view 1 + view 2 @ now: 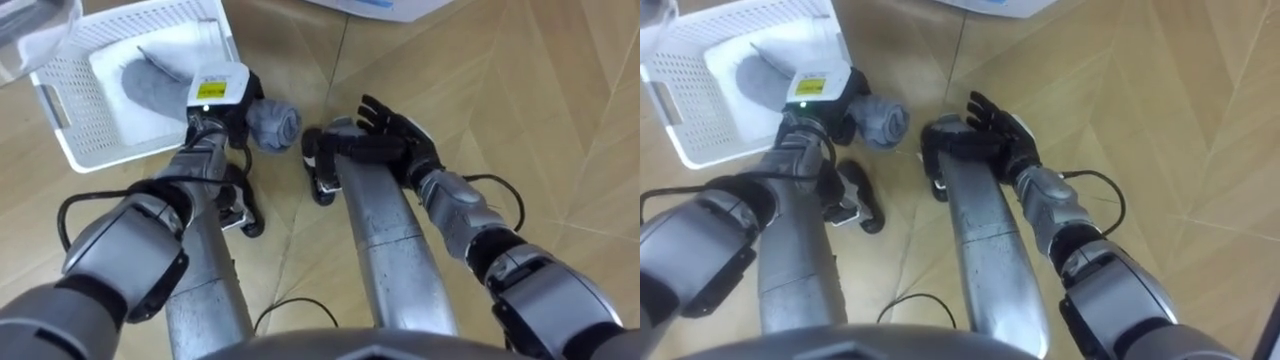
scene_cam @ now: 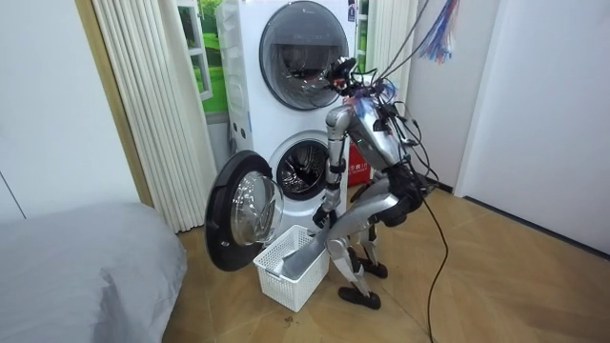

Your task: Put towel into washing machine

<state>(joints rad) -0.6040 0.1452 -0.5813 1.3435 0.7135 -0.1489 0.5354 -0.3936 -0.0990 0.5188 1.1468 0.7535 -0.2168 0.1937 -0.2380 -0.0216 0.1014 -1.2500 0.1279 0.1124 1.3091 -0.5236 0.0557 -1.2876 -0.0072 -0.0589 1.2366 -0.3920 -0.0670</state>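
Towel [image 1: 272, 122], grey and bunched, is clenched in the left hand's [image 1: 222, 95] fingers at upper centre of the left eye view, just outside the white laundry basket [image 1: 60, 120] where more grey cloth [image 1: 150, 78] lies. The right hand [image 1: 392, 140] hovers beside it, fingers released and spread. In the room view the robot bends over the laundry basket before the washing machine [image 2: 305, 167], whose door [image 2: 238, 224] stands open.
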